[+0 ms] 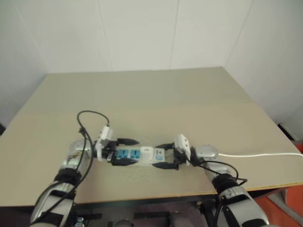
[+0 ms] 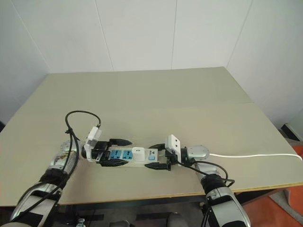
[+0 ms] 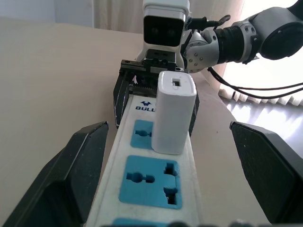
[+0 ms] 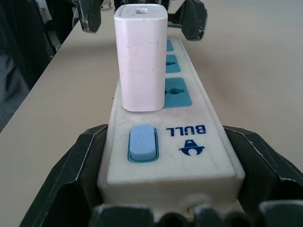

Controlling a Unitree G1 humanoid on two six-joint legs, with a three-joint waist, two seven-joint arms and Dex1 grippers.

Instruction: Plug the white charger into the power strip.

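On the left, the robot's left gripper [image 2: 115, 152] lies level just above the beige table [image 2: 142, 94], pointing right, its two black fingers [image 3: 80, 165] spread wide on either side of the near end of the power strip [image 2: 128, 157] without pinching it. The strip is a long white bar lying flat across the front of the table, its blue-faced sockets [image 3: 152, 181] facing up. The white charger [image 2: 138, 152] stands upright in one of those sockets, about midway along the strip and just left of the blue switch [image 4: 142, 142]; it sits flush on the strip's face and nothing is touching it. Further right, the right gripper [image 2: 159, 156] points left and its fingers [image 4: 75, 175] are clamped against both long sides of the strip's switch end, beside the printed "BULL" mark [image 4: 187, 129]. From behind that end a thin white cord [image 2: 255, 155] runs off toward the table's right edge.
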